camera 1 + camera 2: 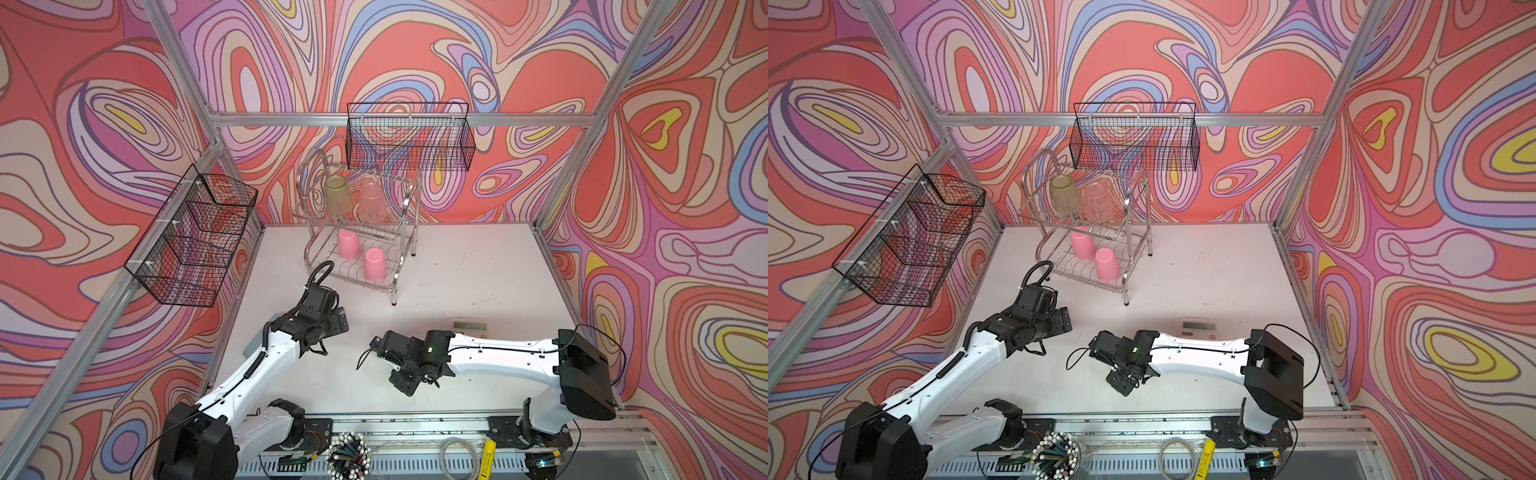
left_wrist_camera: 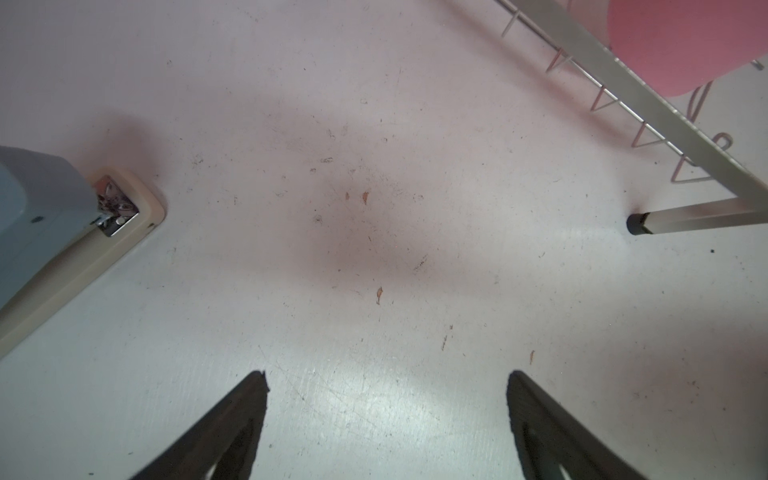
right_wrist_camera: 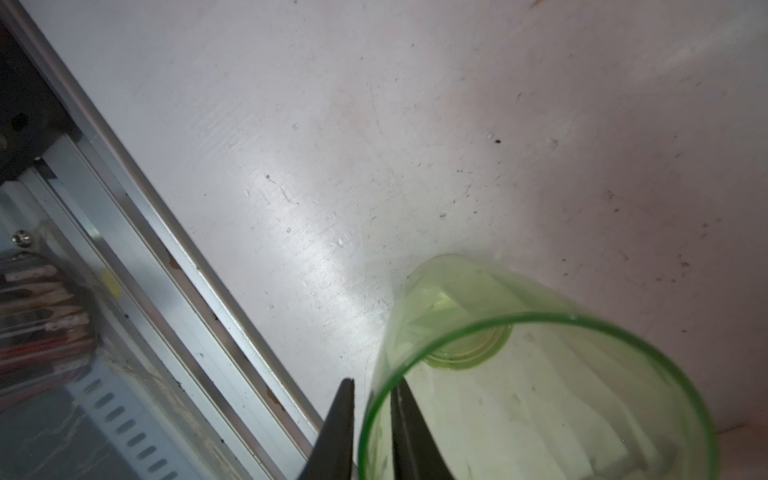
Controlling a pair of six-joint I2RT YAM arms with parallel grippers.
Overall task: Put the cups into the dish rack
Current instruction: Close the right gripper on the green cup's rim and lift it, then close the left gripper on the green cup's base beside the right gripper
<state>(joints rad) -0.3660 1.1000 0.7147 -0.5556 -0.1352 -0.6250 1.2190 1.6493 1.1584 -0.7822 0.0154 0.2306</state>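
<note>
Right gripper [image 3: 372,388] — jaws drawn nearly together astride the rim of the green cup [image 3: 540,415], one finger inside, one outside; a firm pinch cannot be confirmed. The cup is seen mouth-up on the table [image 3: 374,145], well apart from the dish rack [image 1: 400,266]. Light, thin, slick plastic is judged likely — the wall just below the rim is best held, gently.

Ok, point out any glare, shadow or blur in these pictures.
Left wrist view: a soft shadow darkens the table, with glare beside it; the pink cup is blurred. Right wrist view: glare streaks the table; the green cup looks soft. Both top views: evenly lit.
</note>
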